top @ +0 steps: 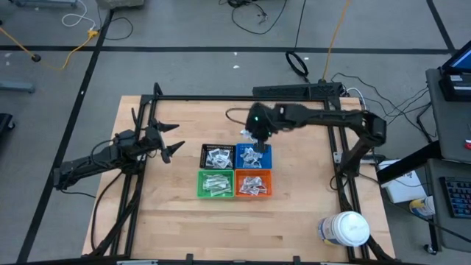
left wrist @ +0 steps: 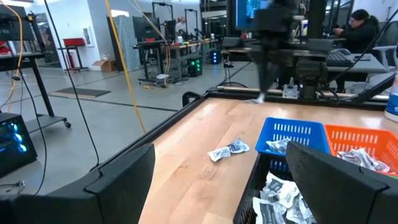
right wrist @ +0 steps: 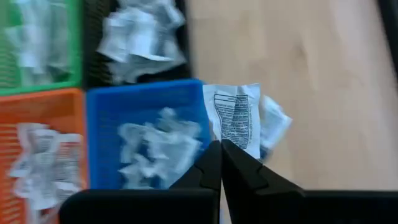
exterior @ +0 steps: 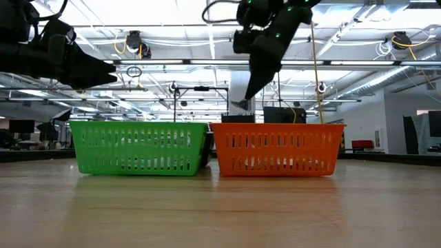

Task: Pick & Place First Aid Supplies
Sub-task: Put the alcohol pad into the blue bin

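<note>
Above the blue bin (right wrist: 143,124), right claw (right wrist: 221,147) pinching a packet (right wrist: 236,118).

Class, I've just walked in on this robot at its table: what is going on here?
A two-armed robot is sorting small wrapped first-aid packets into four small bins. The right gripper is shut on one white packet, holding it in the air by the far edge of the blue bin. The left gripper waits open above the table, left of the black bin. All four bins, including the green and orange ones, already hold packets, and a couple of loose packets lie on the wood beside the blue bin.
</note>
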`<action>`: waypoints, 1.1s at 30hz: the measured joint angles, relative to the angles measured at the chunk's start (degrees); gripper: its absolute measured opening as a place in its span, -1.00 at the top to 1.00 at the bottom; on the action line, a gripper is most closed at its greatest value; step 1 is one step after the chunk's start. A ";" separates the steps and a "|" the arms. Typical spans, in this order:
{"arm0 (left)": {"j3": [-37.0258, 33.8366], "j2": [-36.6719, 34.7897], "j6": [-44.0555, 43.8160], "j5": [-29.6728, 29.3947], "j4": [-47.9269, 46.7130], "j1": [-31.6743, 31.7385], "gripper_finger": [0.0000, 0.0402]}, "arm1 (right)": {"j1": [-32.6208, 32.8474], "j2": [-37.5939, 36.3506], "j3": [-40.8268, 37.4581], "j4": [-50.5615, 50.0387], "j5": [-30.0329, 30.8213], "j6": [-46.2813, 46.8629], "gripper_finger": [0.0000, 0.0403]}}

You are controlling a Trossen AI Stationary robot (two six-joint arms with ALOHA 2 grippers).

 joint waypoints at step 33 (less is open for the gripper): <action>0.00 0.00 0.02 0.00 0.00 -0.01 -0.82 | 9.31 -4.94 -21.59 17.43 1.04 4.40 0.65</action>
